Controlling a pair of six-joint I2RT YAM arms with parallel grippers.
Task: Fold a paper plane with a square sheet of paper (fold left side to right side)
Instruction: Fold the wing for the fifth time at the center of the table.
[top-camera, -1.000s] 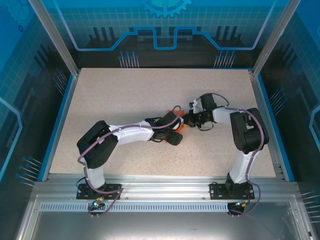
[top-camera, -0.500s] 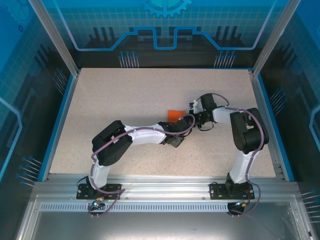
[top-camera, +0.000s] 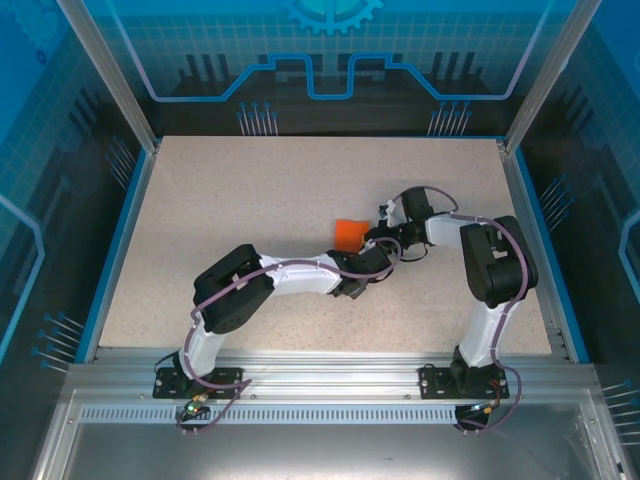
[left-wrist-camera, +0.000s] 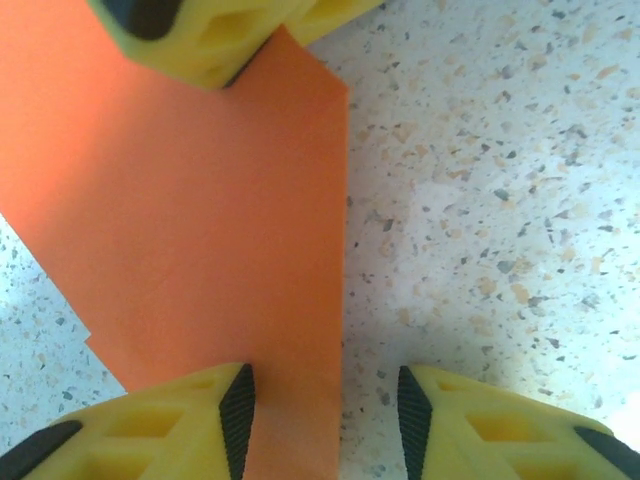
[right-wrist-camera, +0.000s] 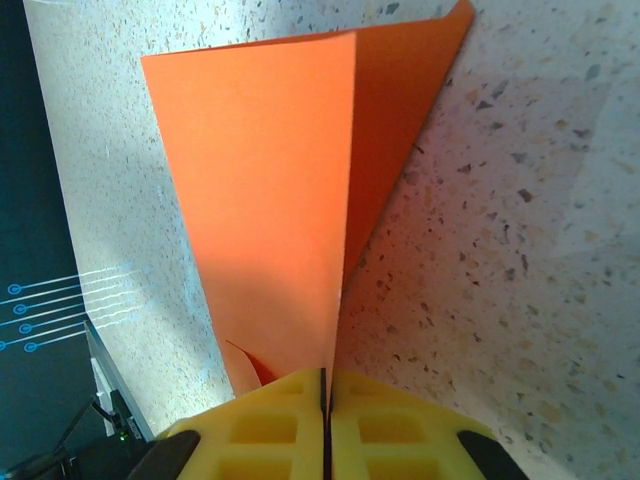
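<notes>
one sheet is in play: the square sheet of paper (top-camera: 350, 233), bright orange, lying near the middle of the counter (top-camera: 250, 190) between the two arms. it is doubled over on itself, so you are handling two layers joined at a crease; no pointed plane shape is formed yet. treat it as very light and thin. it should bend under its own weight, lift with any draught or drag from a finger, and keep every crease or dent you put into it. it is likely to slide on the speckled counter unless one side is pinned. the right end effector (right-wrist-camera: 325, 380) has its jaws pressed together on the sheet's near edge, pinching it where the layers meet, and in the right wrist view one flap stands slightly away from the other. the left end effector (left-wrist-camera: 325, 400) is spread, pointing down at the sheet's long straight edge: one finger is over the orange surface, the other over bare counter, with the edge between them. whether the pads touch the paper cannot be told. take hold at an edge or corner only, with light pressure and both layers aligned, and press along the crease line, not across the open face. count: one sheet, two end effectors, one counter.
</notes>
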